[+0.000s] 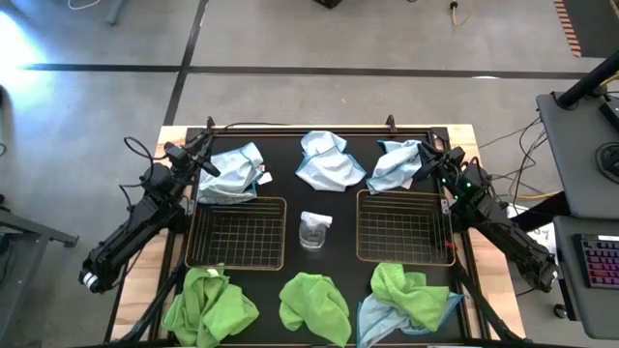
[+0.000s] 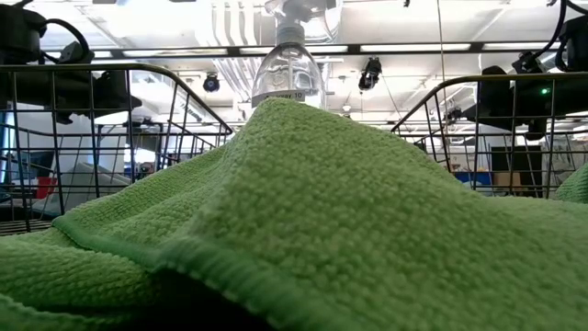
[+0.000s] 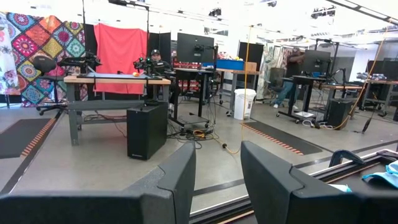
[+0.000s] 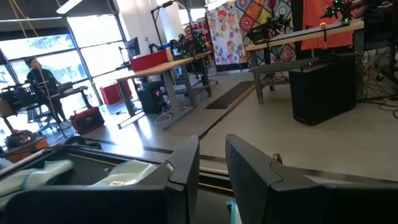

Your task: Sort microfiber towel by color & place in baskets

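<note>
Three pale blue towels lie crumpled along the table's far edge: left [image 1: 232,172], middle [image 1: 327,159], right [image 1: 395,164]. Three lime green towels lie along the near edge: [image 1: 208,304], [image 1: 314,307], [image 1: 411,290]. A further blue towel [image 1: 372,321] sticks out from under the right green one. The left basket [image 1: 237,232] and right basket [image 1: 404,227] hold nothing. My left gripper [image 1: 205,160] [image 3: 217,158] is open above the left blue towel's far-left corner. My right gripper [image 1: 427,160] [image 4: 212,152] is open, with a narrower gap, beside the right blue towel.
A small clear spray bottle [image 1: 314,230] [image 2: 287,69] stands between the two baskets. In the low view the middle green towel [image 2: 303,221] fills the foreground, with both baskets' walls behind it. Cables run along the table's far edge. People sit at desks in the room beyond.
</note>
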{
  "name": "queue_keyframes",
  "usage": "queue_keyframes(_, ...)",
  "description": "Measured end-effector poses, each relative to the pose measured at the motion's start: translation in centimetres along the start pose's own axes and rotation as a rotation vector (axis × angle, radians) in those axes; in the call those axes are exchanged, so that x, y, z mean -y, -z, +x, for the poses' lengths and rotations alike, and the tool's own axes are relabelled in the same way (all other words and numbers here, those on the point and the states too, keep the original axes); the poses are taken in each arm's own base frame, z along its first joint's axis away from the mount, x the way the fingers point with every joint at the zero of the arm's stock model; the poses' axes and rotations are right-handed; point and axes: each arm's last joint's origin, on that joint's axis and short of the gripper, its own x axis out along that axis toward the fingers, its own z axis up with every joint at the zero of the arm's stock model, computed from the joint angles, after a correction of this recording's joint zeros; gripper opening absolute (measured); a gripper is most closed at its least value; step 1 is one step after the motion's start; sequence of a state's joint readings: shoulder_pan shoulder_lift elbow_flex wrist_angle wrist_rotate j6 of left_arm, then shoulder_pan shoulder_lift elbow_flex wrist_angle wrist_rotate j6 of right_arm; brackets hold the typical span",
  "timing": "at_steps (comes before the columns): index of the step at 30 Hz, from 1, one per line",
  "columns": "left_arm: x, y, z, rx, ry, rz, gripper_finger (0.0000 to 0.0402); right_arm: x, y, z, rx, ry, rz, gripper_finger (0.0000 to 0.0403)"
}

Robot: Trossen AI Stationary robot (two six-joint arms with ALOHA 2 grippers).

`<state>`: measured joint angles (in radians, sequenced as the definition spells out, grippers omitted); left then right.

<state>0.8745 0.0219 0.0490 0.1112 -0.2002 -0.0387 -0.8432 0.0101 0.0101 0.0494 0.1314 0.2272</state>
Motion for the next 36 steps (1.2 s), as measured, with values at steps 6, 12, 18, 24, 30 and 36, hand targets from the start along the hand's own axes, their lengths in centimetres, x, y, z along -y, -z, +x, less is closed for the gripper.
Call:
queue_keyframes(6,0.0,-0.01,0.0,0.0,0.0,0.0,0.0113,0.0,0.0,0.0,0.0,0.0,0.0,0.0073)
queue_keyframes(12,0.0,-0.03,0.0,0.003,-0.001,0.002,0.0113,0.0,-0.01,0.0,0.0,0.0,0.0,0.0073)
queue_keyframes(18,0.0,-0.01,0.0,0.001,0.0,0.002,0.0113,-0.01,0.0,0.0,0.0,-0.001,0.0,0.0073)
queue_keyframes(24,0.01,-0.32,-0.01,0.03,0.0,-0.003,0.0113,-0.01,-0.01,0.0,0.0,0.0,0.0,0.0073)
queue_keyframes(30,0.01,-0.37,-0.01,0.036,0.001,-0.004,0.0113,-0.01,0.0,0.0,0.0,-0.001,0.007,0.0073)
queue_keyframes(36,0.01,-0.38,-0.01,0.037,0.001,-0.004,0.0113,-0.01,-0.02,0.0,0.002,-0.001,0.001,0.0073)
